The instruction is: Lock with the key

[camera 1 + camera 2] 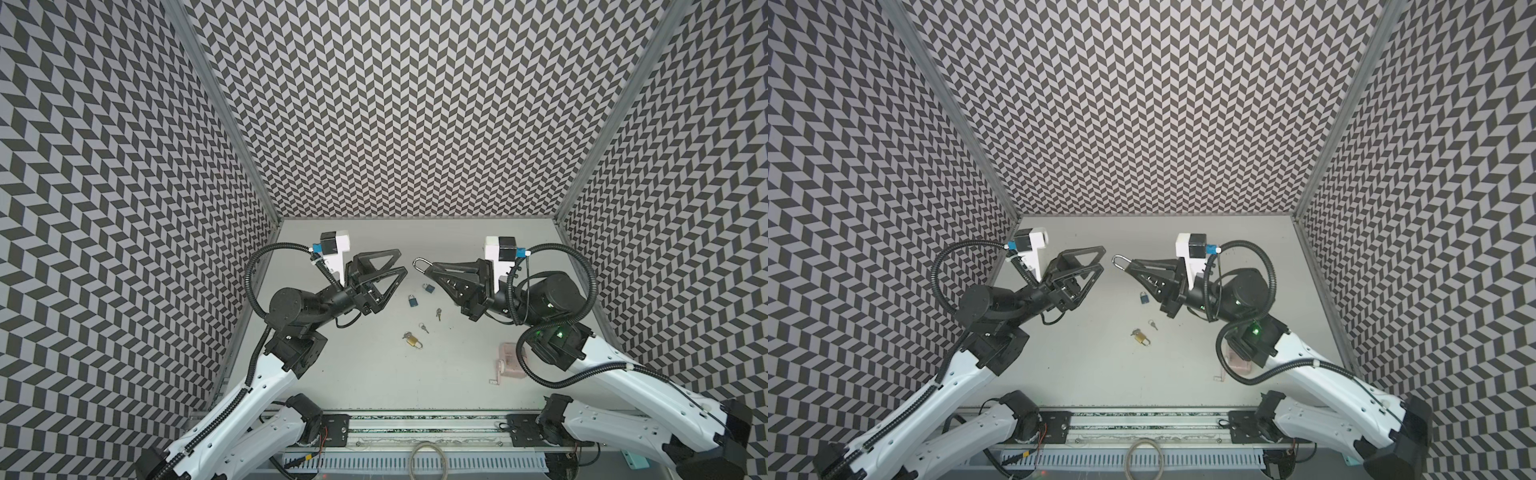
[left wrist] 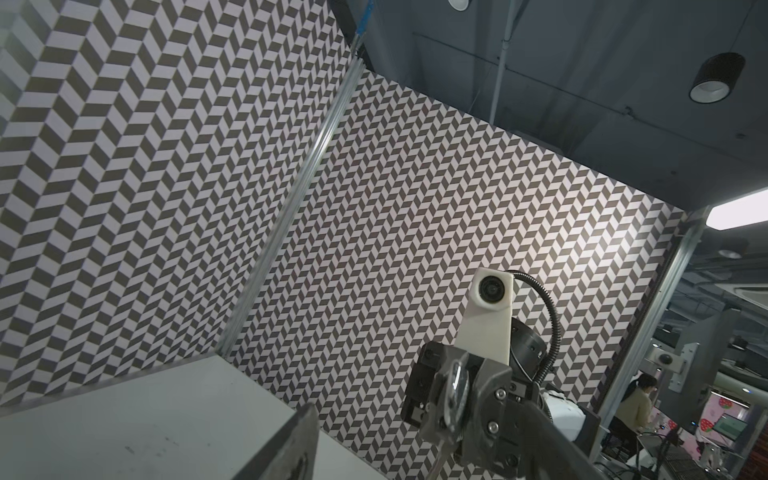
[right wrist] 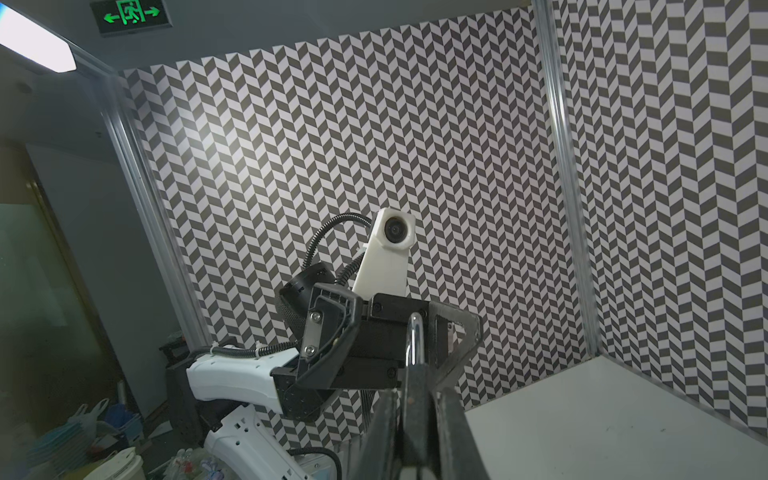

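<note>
Padlock (image 1: 420, 265) sits clenched in the right gripper (image 1: 430, 268), held above the table (image 1: 353, 374) with its shackle poking toward the left gripper (image 1: 401, 260), whose jaws stand apart and empty. Neither gripper holds a key (image 1: 424, 327); one lies loose on the table between the arms, so by my reading fetching it, inserting it and turning it all remain.

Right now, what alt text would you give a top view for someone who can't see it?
Above a grey table, the right fingers pinch a padlock, shackle toward the open left fingers close by. On the table lie two blue padlocks, a brass padlock and loose keys, inside chevron-patterned walls.
</note>
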Action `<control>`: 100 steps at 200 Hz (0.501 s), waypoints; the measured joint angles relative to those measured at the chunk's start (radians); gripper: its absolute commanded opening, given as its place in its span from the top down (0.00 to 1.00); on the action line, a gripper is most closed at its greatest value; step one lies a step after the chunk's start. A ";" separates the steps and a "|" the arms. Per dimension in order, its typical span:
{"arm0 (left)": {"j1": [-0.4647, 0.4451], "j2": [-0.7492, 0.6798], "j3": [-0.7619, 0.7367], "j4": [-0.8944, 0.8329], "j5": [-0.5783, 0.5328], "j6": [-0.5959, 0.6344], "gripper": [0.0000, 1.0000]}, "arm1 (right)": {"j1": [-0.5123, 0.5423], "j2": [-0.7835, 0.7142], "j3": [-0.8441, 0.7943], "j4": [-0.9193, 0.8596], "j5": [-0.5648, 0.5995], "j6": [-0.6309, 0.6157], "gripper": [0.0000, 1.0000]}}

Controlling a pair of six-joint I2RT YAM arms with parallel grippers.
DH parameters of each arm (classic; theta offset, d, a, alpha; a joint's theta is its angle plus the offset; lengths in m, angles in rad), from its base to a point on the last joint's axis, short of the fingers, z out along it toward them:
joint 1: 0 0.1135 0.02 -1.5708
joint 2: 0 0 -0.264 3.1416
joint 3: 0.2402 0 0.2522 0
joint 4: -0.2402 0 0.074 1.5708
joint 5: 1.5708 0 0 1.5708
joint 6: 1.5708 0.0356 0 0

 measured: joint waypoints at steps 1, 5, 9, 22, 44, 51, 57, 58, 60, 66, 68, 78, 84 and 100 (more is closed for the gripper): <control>0.003 0.000 0.001 -0.005 0.001 0.003 0.25 | -0.003 0.000 0.002 -0.003 -0.003 0.001 1.00; 0.011 0.000 0.004 -0.020 0.004 0.011 0.26 | -0.019 0.002 0.013 -0.024 -0.021 0.005 1.00; 0.021 0.000 0.008 -0.037 0.009 0.023 0.26 | -0.039 0.007 0.027 -0.046 -0.044 0.006 1.00; 0.040 0.004 0.024 -0.091 0.037 0.064 0.27 | -0.090 0.029 0.077 -0.115 -0.121 0.010 1.00; 0.048 0.024 0.066 -0.177 0.109 0.140 0.30 | -0.155 0.066 0.149 -0.238 -0.246 0.000 1.00; 0.048 0.031 0.078 -0.198 0.133 0.165 0.31 | -0.167 0.080 0.175 -0.286 -0.275 -0.015 1.00; 0.048 0.036 0.084 -0.211 0.151 0.181 0.31 | -0.175 0.093 0.198 -0.331 -0.300 -0.031 1.00; 0.048 0.037 0.084 -0.212 0.153 0.183 0.31 | -0.176 0.095 0.200 -0.336 -0.303 -0.031 1.00; 0.048 0.038 0.085 -0.215 0.159 0.187 0.32 | -0.177 0.099 0.207 -0.350 -0.309 -0.039 1.00; 0.048 0.041 0.086 -0.224 0.174 0.200 0.32 | -0.180 0.109 0.225 -0.390 -0.330 -0.055 1.00; 0.048 0.042 0.087 -0.228 0.180 0.204 0.32 | -0.180 0.112 0.230 -0.403 -0.336 -0.064 1.00; 0.048 0.048 0.087 -0.242 0.203 0.219 0.32 | -0.180 0.122 0.251 -0.463 -0.364 -0.092 1.00; 0.048 0.052 0.087 -0.249 0.214 0.226 0.32 | -0.180 0.127 0.262 -0.500 -0.379 -0.111 1.00; 0.048 0.065 0.087 -0.261 0.245 0.240 0.36 | -0.180 0.131 0.276 -0.562 -0.407 -0.150 1.00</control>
